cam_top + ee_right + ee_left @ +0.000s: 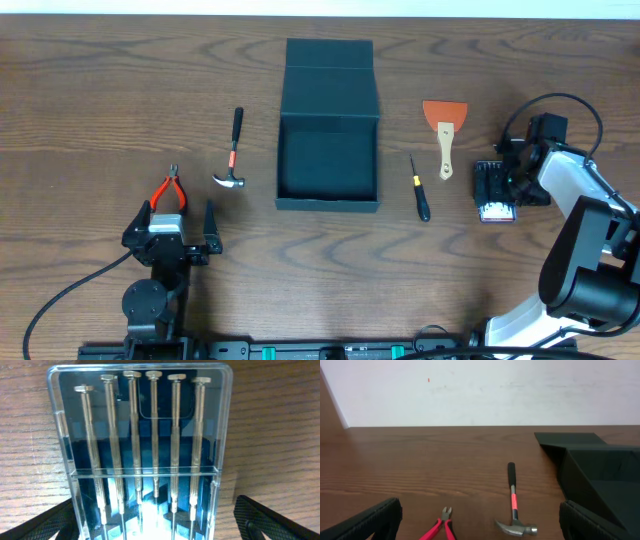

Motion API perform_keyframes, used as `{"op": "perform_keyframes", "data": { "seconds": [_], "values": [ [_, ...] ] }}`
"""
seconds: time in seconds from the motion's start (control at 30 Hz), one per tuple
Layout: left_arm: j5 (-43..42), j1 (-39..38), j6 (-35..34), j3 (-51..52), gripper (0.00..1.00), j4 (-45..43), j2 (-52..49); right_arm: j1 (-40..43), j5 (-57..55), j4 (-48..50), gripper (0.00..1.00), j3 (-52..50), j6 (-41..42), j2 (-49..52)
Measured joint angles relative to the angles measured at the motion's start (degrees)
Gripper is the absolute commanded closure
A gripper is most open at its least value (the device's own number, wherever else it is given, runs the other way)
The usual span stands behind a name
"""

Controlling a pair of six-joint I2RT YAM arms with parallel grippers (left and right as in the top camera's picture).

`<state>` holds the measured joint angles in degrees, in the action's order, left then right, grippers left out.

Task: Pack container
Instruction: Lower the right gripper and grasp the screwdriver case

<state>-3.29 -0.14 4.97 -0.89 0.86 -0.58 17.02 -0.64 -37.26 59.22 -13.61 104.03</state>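
Overhead: box (328, 160) sits mid-table, lid flap laid back, inside bare, nothing packed yet. L gripper (178, 217) is raised at the near edge, jaws spread, empty, pliers (168, 190) just ahead, hammer (233, 160) beside them. R gripper (503, 178) is down around the case (495, 200) far right. Scraper (444, 130) and screwdriver (418, 190) lie btwn case and box, so a low carry across could clip either one.

L wrist: fingers (370, 520) wide, nothing btwn them. Box wall (590, 475) rises near at right. Swing a tool in too low and it likely knocks that wall and shoves the box.

R wrist: jaws released, one finger (280, 520) each side of the case, gap showing on the right, so no grip. Case is slick clear plastic lying flat. Pinch it off-centre or too shallow and it prob. twists or slips out. Squeeze too hard and the lid might pop, spilling the bits.
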Motion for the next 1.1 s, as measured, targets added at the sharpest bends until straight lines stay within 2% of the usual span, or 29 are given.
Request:
{"op": "perform_keyframes", "data": {
  "seconds": [0.47, 0.57, 0.67, 0.83, 1.1],
  "values": [
    [0.0, 0.0, 0.0, 0.0, 0.01, 0.0, 0.0, 0.39, 0.9, 0.52, 0.12, 0.0, 0.66, 0.17],
    [0.02, 0.0, 0.0, 0.0, 0.02, 0.0, 0.0, 0.39, 1.25, 0.48, 0.17, 0.0, 0.66, 0.2],
    [0.0, 0.0, 0.0, 0.0, 0.01, 0.0, 0.0, 0.39, 1.66, 0.48, 0.31, 0.0, 0.81, 0.24],
    [0.0, 0.0, 0.0, 0.0, 0.01, 0.0, 0.0, 0.39, 1.73, 0.5, 0.34, 0.0, 1.07, 0.26],
    [0.02, 0.0, 0.0, 0.0, 0.01, 0.0, 0.0, 0.39, 1.7, 0.52, 0.33, 0.0, 1.07, 0.28]
  ]
}}
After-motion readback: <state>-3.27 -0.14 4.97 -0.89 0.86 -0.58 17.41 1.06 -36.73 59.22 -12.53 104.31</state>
